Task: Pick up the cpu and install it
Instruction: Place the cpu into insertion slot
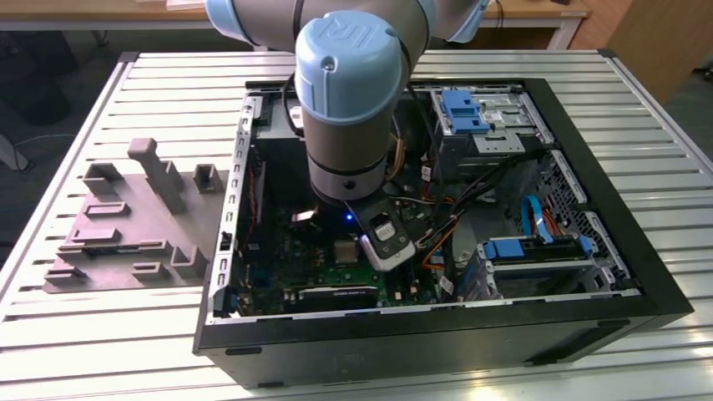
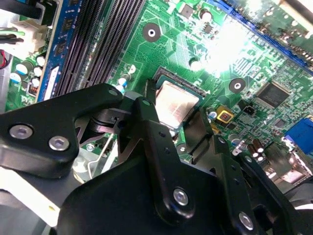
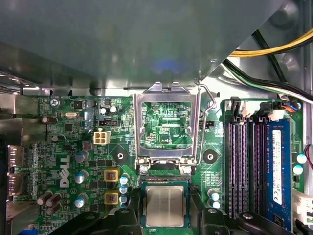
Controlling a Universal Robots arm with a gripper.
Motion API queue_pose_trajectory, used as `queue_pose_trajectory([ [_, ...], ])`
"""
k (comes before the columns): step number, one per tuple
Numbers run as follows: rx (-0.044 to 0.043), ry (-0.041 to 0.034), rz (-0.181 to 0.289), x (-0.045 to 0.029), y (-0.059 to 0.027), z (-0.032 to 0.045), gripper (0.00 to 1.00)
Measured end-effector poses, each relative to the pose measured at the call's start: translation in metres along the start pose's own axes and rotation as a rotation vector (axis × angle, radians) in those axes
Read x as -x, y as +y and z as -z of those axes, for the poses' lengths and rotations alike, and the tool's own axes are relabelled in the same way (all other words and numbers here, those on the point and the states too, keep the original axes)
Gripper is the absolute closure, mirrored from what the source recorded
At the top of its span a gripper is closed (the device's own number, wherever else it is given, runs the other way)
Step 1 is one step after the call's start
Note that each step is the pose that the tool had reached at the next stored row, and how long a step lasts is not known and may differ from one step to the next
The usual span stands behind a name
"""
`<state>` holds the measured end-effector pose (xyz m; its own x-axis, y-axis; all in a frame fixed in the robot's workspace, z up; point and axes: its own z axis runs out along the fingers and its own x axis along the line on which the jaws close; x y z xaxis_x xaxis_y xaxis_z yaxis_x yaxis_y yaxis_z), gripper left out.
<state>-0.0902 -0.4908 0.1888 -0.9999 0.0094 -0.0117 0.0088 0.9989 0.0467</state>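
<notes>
Currently the cpu (image 3: 165,205) sits flat inside the socket (image 3: 165,182) on the green motherboard (image 3: 73,147), silver top up. Gripper (image 3: 165,218) hangs right over it. Jaws are closed on it, with one black finger (image 3: 208,221) on each side of the chip. In the first wrist view each finger is right against the side of the cpu. Metal load frame (image 3: 138,122) is flipped open, just beside the socket, with the wire lever (image 3: 209,100) along its side. Memory slots (image 3: 244,166) run alongside. Exterior view: arm (image 1: 351,100) reaches down into the open PC case (image 1: 624,251), which lies on the slatted worktop (image 1: 112,334). Grey moulded fixture (image 1: 123,234) sits beside the case, on the exterior view's left.
</notes>
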Motion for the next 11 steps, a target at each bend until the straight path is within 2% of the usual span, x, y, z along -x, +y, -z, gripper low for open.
queue_pose_trajectory([
  [4, -0.0007, -0.0023, 0.000, -0.0001, 0.0000, 0.0021, 0.53],
  [11, 0.0002, -0.0034, 0.000, -0.0025, -0.0001, 0.0007, 0.53],
])
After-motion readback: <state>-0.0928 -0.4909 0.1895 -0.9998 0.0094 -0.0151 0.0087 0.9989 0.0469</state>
